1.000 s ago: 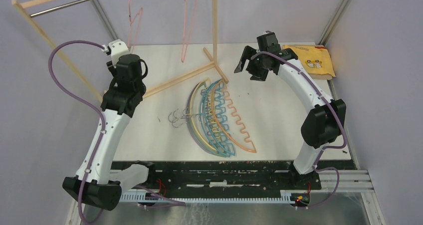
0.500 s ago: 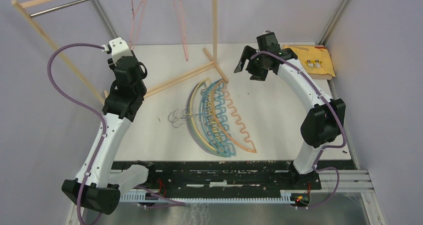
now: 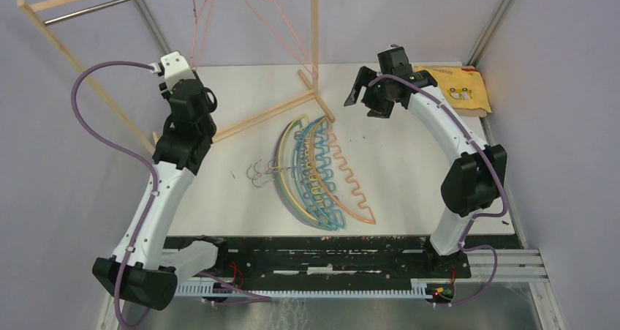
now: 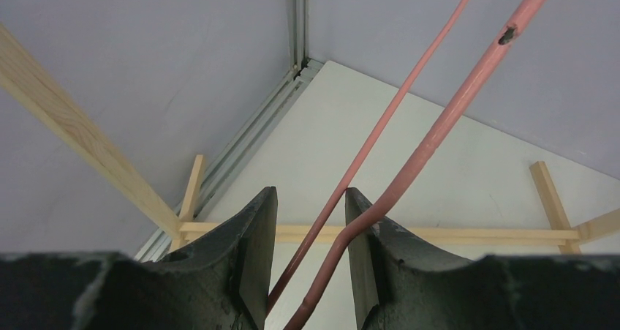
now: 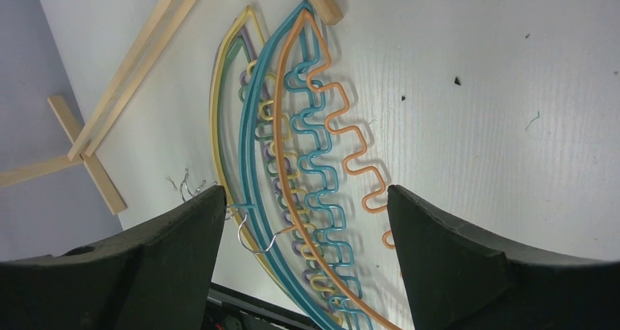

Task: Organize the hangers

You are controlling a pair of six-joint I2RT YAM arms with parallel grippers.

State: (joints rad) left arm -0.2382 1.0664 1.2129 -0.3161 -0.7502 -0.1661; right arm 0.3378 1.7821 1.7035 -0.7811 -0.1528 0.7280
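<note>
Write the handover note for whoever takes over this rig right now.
Left gripper: raised at the rack, fingers half closed around a pink hanger; a firm grip cannot be confirmed.
Right gripper: open, empty, above the hanger pile.
Done: two pink hangers hang up by the metal rod, hooks out of frame; the second pink hanger hangs free.
Left: the orange, teal, yellow, green and purple hangers lie stacked on the table, not yet hung.

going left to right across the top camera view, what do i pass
wooden rack's left corner → left arm → pile of hangers on the table → right gripper → yellow padded envelope
</note>
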